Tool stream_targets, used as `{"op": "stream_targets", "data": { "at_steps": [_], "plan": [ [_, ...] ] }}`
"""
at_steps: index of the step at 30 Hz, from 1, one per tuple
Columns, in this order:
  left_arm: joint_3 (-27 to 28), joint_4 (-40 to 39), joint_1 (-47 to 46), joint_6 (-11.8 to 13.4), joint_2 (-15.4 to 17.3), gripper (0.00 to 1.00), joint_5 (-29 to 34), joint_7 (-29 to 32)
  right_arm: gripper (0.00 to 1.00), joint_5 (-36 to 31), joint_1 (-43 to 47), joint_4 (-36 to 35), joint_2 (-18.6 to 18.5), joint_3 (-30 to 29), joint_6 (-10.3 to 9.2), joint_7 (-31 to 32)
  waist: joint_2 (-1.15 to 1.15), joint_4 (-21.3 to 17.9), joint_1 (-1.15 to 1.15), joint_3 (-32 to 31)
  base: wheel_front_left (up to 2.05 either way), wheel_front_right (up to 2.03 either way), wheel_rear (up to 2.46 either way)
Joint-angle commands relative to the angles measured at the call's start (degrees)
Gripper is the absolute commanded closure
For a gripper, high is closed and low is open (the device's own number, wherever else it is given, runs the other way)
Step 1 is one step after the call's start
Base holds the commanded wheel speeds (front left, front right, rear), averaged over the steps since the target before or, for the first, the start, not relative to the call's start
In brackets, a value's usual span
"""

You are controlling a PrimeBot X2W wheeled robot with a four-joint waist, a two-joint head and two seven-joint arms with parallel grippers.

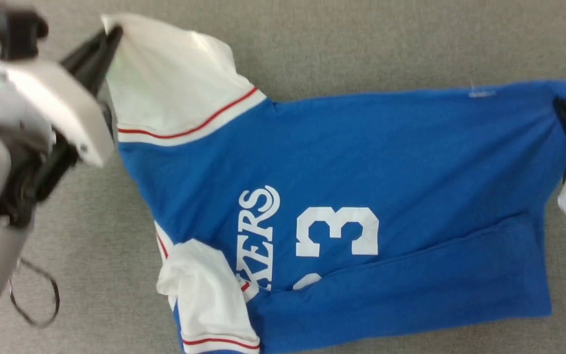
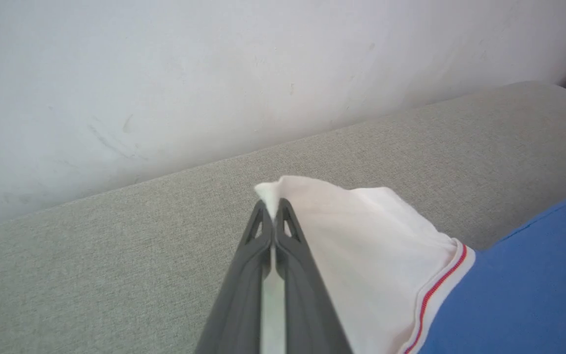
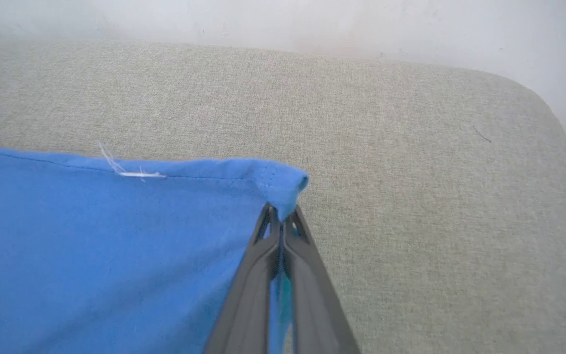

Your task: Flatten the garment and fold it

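Pinching the tip of the white sleeve end (image 1: 175,83), the left gripper (image 2: 273,209) has its two long dark fingers clenched flat on the cloth, close to the far edge of the grey woven upholstered surface (image 3: 410,123). The right gripper (image 3: 280,214) is likewise clamped on the blue hem corner (image 3: 283,187), towards that surface's rounded far right corner. Between them the royal-blue jersey T-shirt (image 1: 386,162) lies sideways, collar end to the left, hem to the right.

The step looks like folding. It would go best if both grips move toward the near side evenly and low, so the far edge comes over without dragging the whole shirt. The near blue strip (image 1: 410,295) is folded up over the front and the near white sleeve (image 1: 204,295) is bunched, so both probably stay folded in as the far side comes over toward them.

White serif lettering reads "KERS" (image 1: 258,236), its start hidden. A white "3" (image 1: 337,231) is whole, and the digit beside it is mostly covered. A pale scrap at the hem (image 3: 130,169) is too small to read.
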Motion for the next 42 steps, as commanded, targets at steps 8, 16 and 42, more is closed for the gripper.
{"op": "stream_targets", "data": {
  "at_steps": [8,16,42],
  "plan": [
    [3.25,-12.83,19.08,3.66,4.52,1.00,-4.12,-6.11,1.00,2.49,13.07,-4.99,1.59,-2.36,-0.11,-3.07,0.00,1.98,0.00,-7.28,0.00,0.00,0.00],
    [6.39,-23.63,37.39,8.97,7.43,1.00,-8.39,-10.92,1.00,4.03,24.13,-7.15,4.43,-4.25,-0.11,-5.32,0.00,3.62,0.00,-10.41,0.00,0.00,0.00],
    [2.60,-22.03,53.35,11.69,1.44,0.54,-14.12,-14.68,0.29,1.70,32.63,1.97,6.98,-1.22,-0.11,-11.74,0.00,3.67,0.00,-14.90,0.00,0.00,0.00]
  ]
}}
